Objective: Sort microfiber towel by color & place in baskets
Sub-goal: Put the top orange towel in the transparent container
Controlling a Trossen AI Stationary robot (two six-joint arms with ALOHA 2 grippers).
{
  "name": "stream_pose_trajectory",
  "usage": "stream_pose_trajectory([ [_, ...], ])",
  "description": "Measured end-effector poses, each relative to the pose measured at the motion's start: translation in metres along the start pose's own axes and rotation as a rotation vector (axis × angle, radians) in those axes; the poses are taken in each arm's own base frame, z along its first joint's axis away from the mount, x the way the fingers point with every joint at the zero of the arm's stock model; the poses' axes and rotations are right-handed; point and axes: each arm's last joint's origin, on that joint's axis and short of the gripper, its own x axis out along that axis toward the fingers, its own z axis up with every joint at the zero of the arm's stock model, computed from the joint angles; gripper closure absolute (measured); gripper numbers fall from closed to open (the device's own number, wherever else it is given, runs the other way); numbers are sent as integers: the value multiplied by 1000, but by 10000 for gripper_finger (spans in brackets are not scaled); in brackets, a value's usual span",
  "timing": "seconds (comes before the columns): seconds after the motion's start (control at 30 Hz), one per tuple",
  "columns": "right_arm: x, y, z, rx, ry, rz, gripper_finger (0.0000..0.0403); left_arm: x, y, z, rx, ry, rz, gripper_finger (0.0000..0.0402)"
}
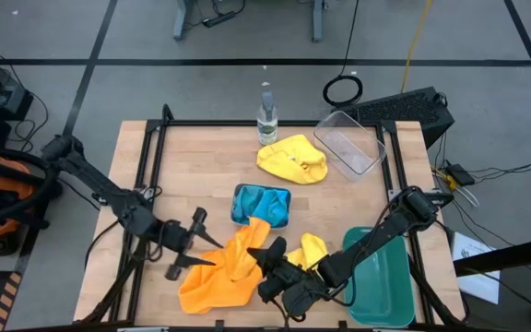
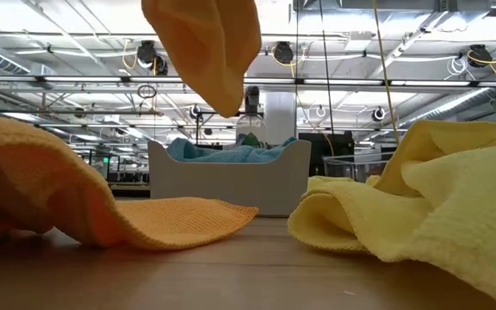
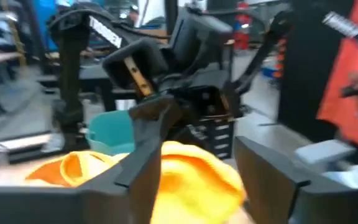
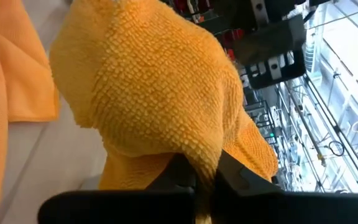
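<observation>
Right end effector (image 4: 205, 180) clenched on an orange towel (image 4: 154, 93), lifted off the counter (image 1: 192, 157) — its tail hangs above the second orange towel (image 1: 212, 288) just beside. Left end effector (image 1: 194, 244) close alongside, jaws parted, holding nothing. Blue-filled basket (image 1: 261, 205) sits just beyond. Risk: the trailing cloth could snag its twin or catch on the left fingers (image 3: 145, 155) — and drag or slip out.

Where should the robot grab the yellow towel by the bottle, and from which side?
Probably pinch a raised fold on top of the yellow towel, coming straight down. It lies bunched in a heap, so folds stick up, and the bottle and clear basket stand close beside it. The right gripper is shut on an orange towel; the open left gripper looks free.
</observation>
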Motion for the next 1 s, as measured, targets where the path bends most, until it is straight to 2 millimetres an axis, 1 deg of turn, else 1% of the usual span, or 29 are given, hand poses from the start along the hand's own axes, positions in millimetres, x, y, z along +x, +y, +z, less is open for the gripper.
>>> stream_pose_trajectory([
  [0.17,0,0,0,-5,2,0,399,24,-3,-15,89,-44,97,106],
  [0.27,0,1,-1,-24,5,4,399,34,0,-23,119,-22,158,64],
  [0.33,0,1,-2,-33,10,8,399,39,5,-26,104,-6,181,45],
  [0.4,0,2,-3,-46,16,13,398,43,11,-31,82,29,189,35],
  [0.53,0,2,-3,-56,22,10,398,46,24,-42,44,127,217,31],
  [0.6,1,2,-3,-56,23,10,397,46,29,-46,33,168,199,31],
  [0.77,0,3,-3,-45,19,11,397,47,33,-47,16,176,112,36],
  [0.87,1,2,-3,-25,18,11,394,47,33,-48,26,180,94,59],
  [0.93,1,1,-2,3,14,7,388,46,33,-49,37,195,92,87],
  [1.0,1,1,-2,19,13,6,376,46,33,-51,61,212,88,124],
])
